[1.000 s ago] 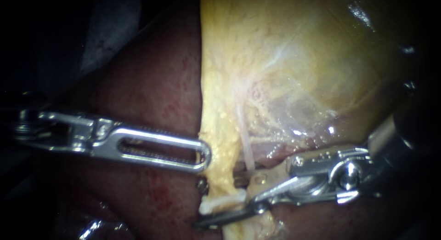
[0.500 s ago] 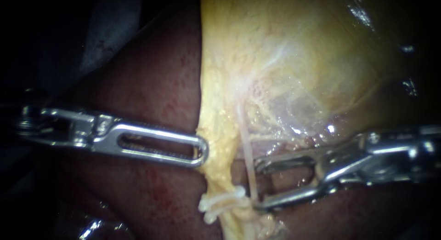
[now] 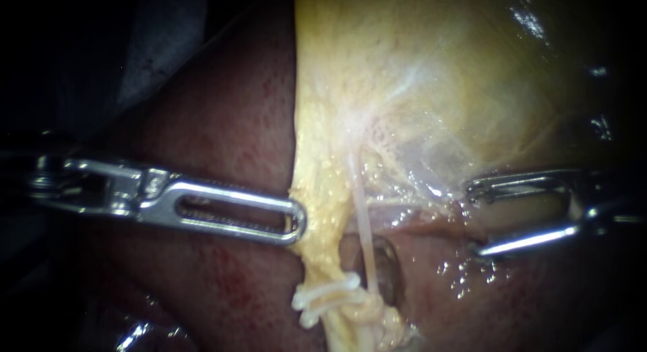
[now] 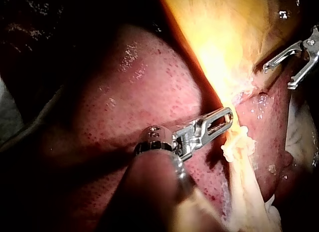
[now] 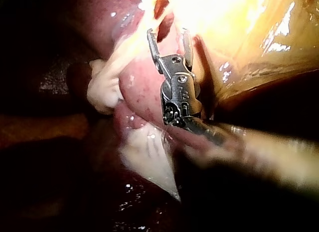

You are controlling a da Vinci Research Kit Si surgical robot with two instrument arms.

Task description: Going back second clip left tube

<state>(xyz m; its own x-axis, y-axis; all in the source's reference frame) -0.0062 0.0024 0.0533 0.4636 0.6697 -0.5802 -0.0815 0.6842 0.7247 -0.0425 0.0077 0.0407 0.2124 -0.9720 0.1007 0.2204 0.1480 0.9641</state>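
Clips, white, sit across the narrow lower end of the yellow band that runs down from the gallbladder. You can make out two pale bars close together there, just beside the foot of the thin pale tube. That tube drops from the underside of the gallbladder, passes in front of a dark hollow in the tissue and meets the band at the clips. Whether the clipped band is the left tube your task speaks of, the views do not settle. Your left instrument reaches in over the dark red liver. Its claw is clamped on the left edge of the band, above the clips and apart from them, and the edge of the band bulges toward it. In the left wrist view the clips lie on the band just beyond the tip of that claw. Your right instrument comes in from the right with its claw spread, a clear gap between the two halves and nothing held in it. Its tips point toward the thin pale tube but are well apart from it and from the clips, over wet, glinting liver just below the gallbladder. The right wrist view shows the same spread claw, with pale strands lying just ahead of it.
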